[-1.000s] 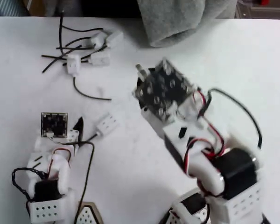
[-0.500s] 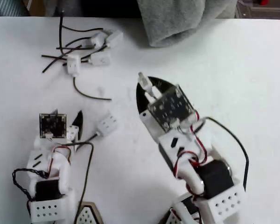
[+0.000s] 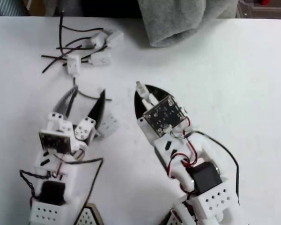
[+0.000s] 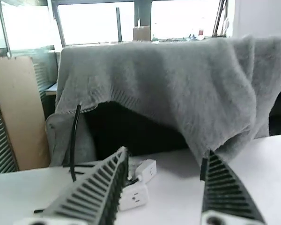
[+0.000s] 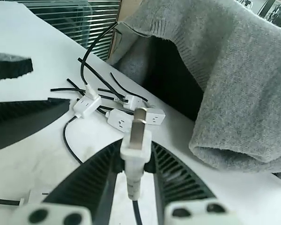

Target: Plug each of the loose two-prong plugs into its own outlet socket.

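A white two-prong plug (image 3: 144,91), aimed at 11 o'clock, is clamped in the right gripper (image 3: 147,93); a white socket block (image 3: 108,123) is seen at its 8 o'clock, by the left gripper's (image 3: 88,92) parted jaws.

The tangle of sockets and cords (image 3: 86,49) blocks the far left of the table (image 3: 243,84), and just right of it the grey cloth (image 3: 178,21) drapes over the far edge, closing that approach. On the tangle's near side, the narrow strip of tabletop holds a loose black cord (image 3: 91,97), the left gripper (image 3: 87,93) with fingers spread, and a single socket (image 3: 110,123) just beside it. Farther right of the tangle stands the right gripper (image 3: 145,93), clamped on a plug (image 3: 141,87); beyond it bare tabletop stretches wide.
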Tool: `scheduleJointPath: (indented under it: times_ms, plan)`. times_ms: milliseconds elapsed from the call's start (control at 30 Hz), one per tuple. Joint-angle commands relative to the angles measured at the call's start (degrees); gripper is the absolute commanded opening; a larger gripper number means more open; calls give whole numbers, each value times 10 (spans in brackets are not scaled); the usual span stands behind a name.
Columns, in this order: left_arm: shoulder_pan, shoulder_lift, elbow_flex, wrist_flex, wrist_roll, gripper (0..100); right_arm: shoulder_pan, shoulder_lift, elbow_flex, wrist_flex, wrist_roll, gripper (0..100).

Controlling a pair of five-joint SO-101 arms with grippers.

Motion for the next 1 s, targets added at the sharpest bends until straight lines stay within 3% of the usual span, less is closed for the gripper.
scheduleJointPath:
  times_ms: [0,267,433,967]
  plan:
    - [38,-6,-62,-14,4,255,7,44,-6,-28,-5,19]
    - [108,-6,-131,-14,4,253,11,149,-6,-89,-5,19]
    - [160,-6,-104,-13,4,253,6,149,-6,-87,-5,19]
    - [162,-5,-45,-14,3,253,-67,-7,-6,15,-23,19]
